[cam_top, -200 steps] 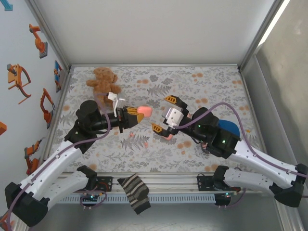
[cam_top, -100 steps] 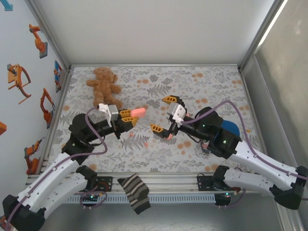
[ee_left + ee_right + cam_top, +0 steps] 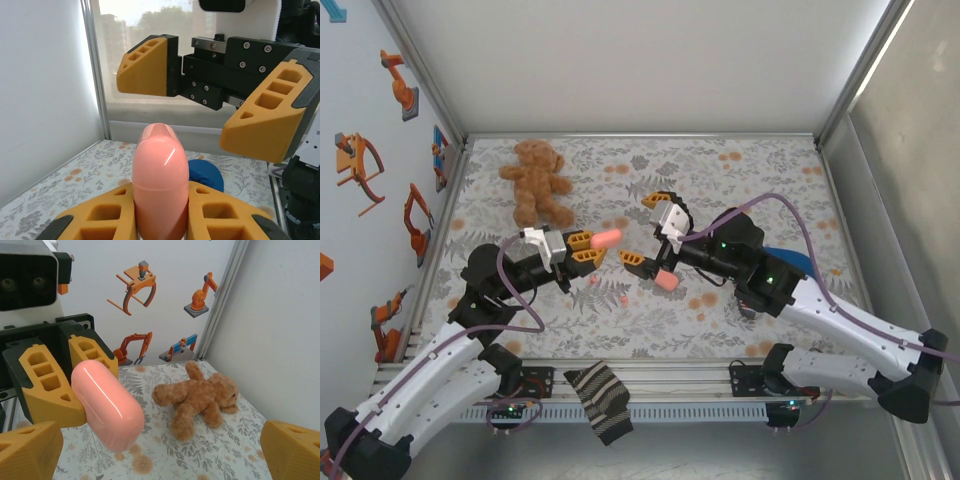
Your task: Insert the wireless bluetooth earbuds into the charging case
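left tool clamps the case, right tool gapes empty opposite; it should square up on the free end before closing.

Brown teddy bear lies on floral cloth at 10 o'clock, limbs spread. Blue rounded object sits on cloth at 3 o'clock, partly hidden. Striped brown-and-cream sock hangs over near rail at 6 o'clock. Orange robot-arm stickers on white wall at 9 o'clock.
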Controlling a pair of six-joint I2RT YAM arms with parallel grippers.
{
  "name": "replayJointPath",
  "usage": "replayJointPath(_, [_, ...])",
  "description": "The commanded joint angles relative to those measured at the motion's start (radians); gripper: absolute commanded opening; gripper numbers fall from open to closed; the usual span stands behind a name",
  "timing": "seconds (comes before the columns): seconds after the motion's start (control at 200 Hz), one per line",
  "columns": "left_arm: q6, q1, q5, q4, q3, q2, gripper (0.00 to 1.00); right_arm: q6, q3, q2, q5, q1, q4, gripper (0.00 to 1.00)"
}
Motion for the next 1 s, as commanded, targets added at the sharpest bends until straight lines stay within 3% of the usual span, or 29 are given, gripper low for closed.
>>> replayJointPath(0.0, [0.029, -0.006, 0.027, 0.039, 0.001, -0.007, 0.1, 0.011, 0.049, 0.017, -0.002, -0.005, 0.026, 0.99])
replayJointPath(0.376, [0.005, -0.017, 0.051, 0.049, 0.001, -0.004, 0.1, 0.026, 0.084, 0.046, 0.053, -0.037, -0.008, 0.99])
replayJointPath(0.992, [0.008, -0.031, 0.045, 0.036, -0.003, -0.004, 0.09, 0.072, 0.114, 0.06, -0.001, -0.097, -0.021, 0.99])
